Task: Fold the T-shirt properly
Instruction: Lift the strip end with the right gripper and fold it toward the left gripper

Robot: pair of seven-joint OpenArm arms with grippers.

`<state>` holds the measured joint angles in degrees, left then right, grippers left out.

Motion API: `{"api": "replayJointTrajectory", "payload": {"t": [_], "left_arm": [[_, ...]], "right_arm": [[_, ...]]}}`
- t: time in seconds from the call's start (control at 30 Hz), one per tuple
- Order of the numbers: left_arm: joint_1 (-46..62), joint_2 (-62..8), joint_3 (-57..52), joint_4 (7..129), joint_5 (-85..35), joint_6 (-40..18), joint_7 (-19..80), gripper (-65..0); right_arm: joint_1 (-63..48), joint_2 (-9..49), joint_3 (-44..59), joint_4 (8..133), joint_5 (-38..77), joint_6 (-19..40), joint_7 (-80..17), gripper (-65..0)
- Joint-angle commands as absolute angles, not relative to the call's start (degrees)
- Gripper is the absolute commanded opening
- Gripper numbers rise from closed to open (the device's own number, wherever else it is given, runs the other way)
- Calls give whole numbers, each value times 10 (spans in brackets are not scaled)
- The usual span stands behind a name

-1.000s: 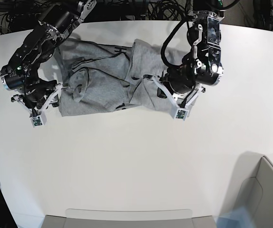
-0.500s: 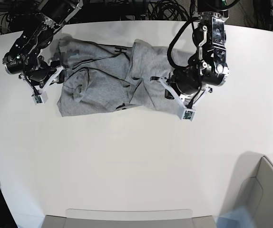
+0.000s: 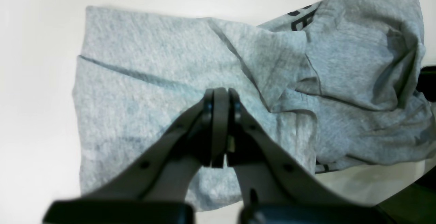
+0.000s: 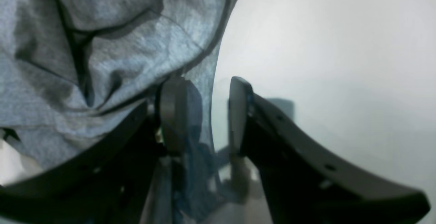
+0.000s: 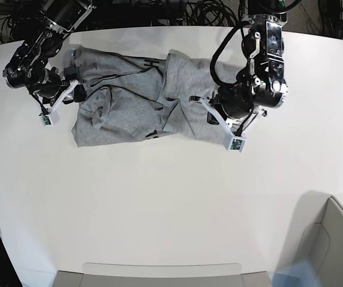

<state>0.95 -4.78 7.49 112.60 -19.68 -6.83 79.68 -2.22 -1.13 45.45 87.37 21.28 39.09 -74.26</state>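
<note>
the grey t-shirt (image 5: 135,98) lies rumpled on the white surface (image 5: 159,203). left end effector (image 3: 219,96) pinched closed, empty; right end effector (image 4: 204,115) gapes around the hem, so it should bite deep before lifting.

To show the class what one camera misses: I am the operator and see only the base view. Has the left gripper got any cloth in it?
Observer: No. In the left wrist view the left gripper is shut with no cloth between its jaws, above the T-shirt.
Operator: And the right gripper?
Observer: The right gripper is open. The shirt's edge lies in the gap; the outer finger is over bare table.
Operator: Any print showing?
Observer: Black lettering peeks out at a fold, too cropped to read.
</note>
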Motion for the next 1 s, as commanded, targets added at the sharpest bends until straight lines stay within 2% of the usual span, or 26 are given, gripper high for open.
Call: {"api": "replayJointTrajectory", "payload": {"t": [0.0,0.17,0.37,0.43,0.53,0.83,0.97], "left_arm": [[2,-48,74,1135,-202,-65,800,-650],[2,-48,74,1135,-202,-65,800,-650],[7,-48,74,1135,-202,-65,800,-650],[10,-48,73,1136,-202,-65,800,-650],[12,-48,73,1136,-202,-65,800,-650],[27,-48,72,1159,-202,-65,800,-650],[36,-47,45,1160,-203,-65,800,-650]], "right_arm": [[-33,-18,436,842,153,400,-800,-425],[-36,-20,360,791,153,400,-800,-425],[-52,-37,310,785,152,400,-800,-446],[-50,-38,309,786,139,400,-800,-494],[-26,-38,322,786,104,400,-800,-650],[54,-31,387,788,6,400,-800,-650],[106,8,426,785,-5,400,-800,-650]]}}
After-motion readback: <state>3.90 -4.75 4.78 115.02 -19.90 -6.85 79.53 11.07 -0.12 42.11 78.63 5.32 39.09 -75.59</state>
